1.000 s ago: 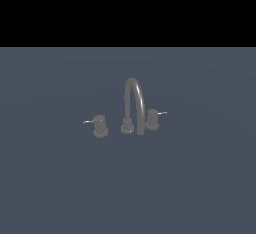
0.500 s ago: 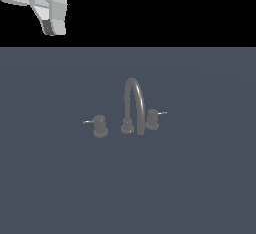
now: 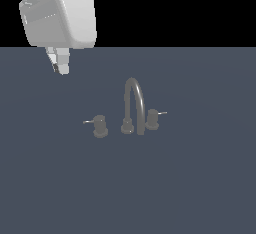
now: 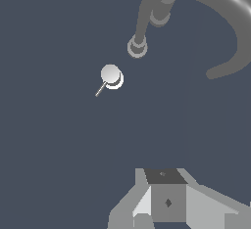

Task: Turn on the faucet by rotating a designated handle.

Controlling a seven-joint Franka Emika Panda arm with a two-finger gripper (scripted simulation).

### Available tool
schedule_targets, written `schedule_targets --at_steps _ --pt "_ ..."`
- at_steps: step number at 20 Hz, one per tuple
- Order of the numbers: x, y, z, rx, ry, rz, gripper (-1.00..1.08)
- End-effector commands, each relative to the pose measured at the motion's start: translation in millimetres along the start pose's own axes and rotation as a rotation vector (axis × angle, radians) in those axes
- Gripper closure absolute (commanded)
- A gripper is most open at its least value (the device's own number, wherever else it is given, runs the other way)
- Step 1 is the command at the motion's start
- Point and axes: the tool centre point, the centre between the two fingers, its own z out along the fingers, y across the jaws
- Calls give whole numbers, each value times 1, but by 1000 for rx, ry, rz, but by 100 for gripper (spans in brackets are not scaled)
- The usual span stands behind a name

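My white pincer (image 3: pixel 60 67) hangs high at the exterior view's upper left, well apart from everything on the flat slate-grey surface (image 3: pixel 200 188); I cannot tell whether its fingers are parted or closed, since they overlap in that view and the wrist view shows only part of them (image 4: pixel 166 201). The dull dark-grey metal faucet (image 3: pixel 134 105) stands near the middle of the surface, its tall arched gooseneck spout rising from a round base. The handle, a short dark-grey cylindrical knob (image 3: pixel 100 126) with a thin pale pin pointing to the exterior view's left, sits beside that base, untouched. Its twin dark-grey knob (image 3: pixel 152 119) sits on the other side, pin pointing right.
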Motion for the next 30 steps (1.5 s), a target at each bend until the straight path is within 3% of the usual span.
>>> schedule_targets --at_steps 1,30 --pt "4 -10 15 3 -1 47 108" --pt "80 -87 161 3 5 518 108"
